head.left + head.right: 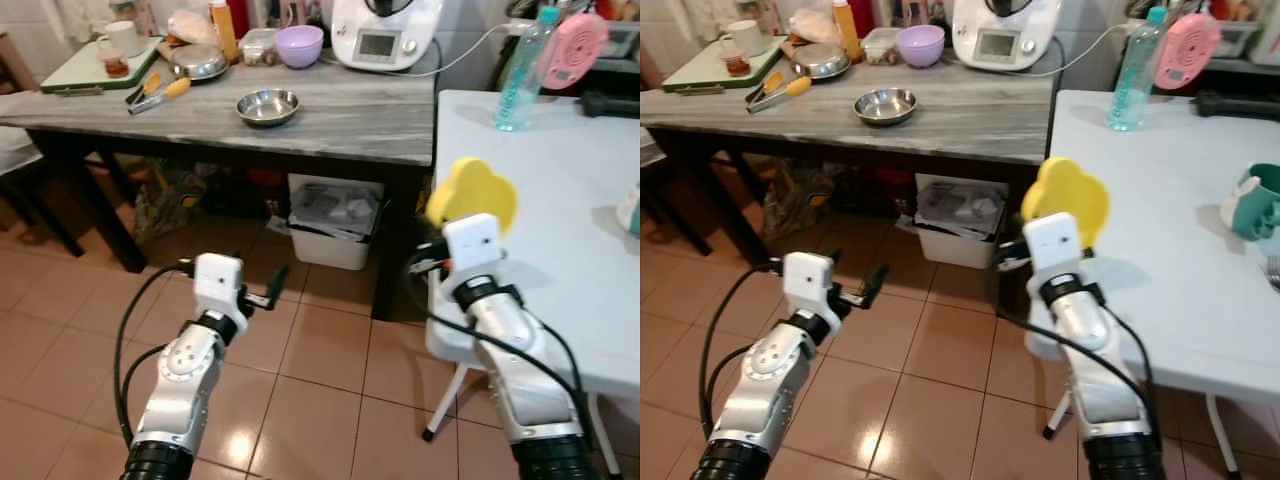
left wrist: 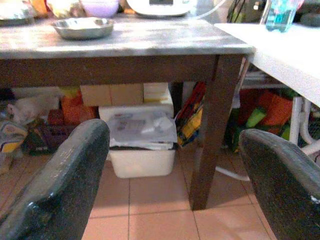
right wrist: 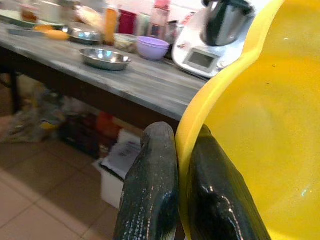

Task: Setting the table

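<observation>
Yellow plate (image 3: 260,125), lobed at its rim, is held upright by the right gripper (image 3: 182,190), whose two black fingers (image 3: 150,185) are clamped on the plate's edge, one on each face. It is raised over the near left edge of the white table (image 1: 1160,230), on which a blue-green bottle (image 1: 1132,70) and a teal mug (image 1: 1252,200) stand. The left gripper (image 2: 175,165) is held wide apart over the tiled floor (image 1: 320,370), facing the grey wooden table (image 1: 330,115) with a steel bowl (image 1: 267,106) and a purple bowl (image 1: 299,45) on it.
</observation>
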